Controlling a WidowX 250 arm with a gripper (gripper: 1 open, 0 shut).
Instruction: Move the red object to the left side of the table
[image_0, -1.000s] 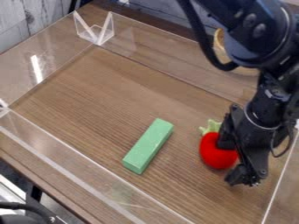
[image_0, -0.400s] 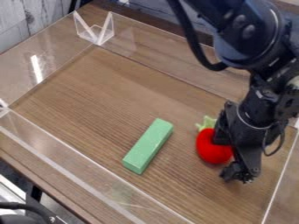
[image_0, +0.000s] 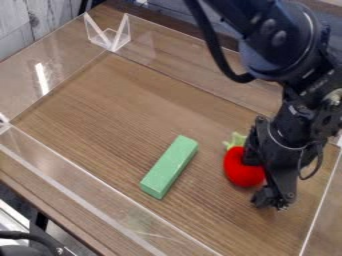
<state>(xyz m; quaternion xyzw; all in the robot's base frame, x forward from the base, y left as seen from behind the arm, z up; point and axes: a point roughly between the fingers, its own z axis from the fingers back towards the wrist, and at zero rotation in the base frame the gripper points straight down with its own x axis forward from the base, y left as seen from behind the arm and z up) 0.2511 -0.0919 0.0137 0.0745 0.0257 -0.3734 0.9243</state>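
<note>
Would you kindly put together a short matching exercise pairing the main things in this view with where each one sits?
Things:
1. red object
2. green block
3. claw
4. clear acrylic stand

Places:
A. far back-left part of the picture, by the rear wall
B. lower right, pointing down at the table near the right wall, jaws open
C. lying flat near the middle of the front half
D. right side, tucked against the claw's left side

Pairs: 1-D, 2-C, 3-B, 4-A
</note>
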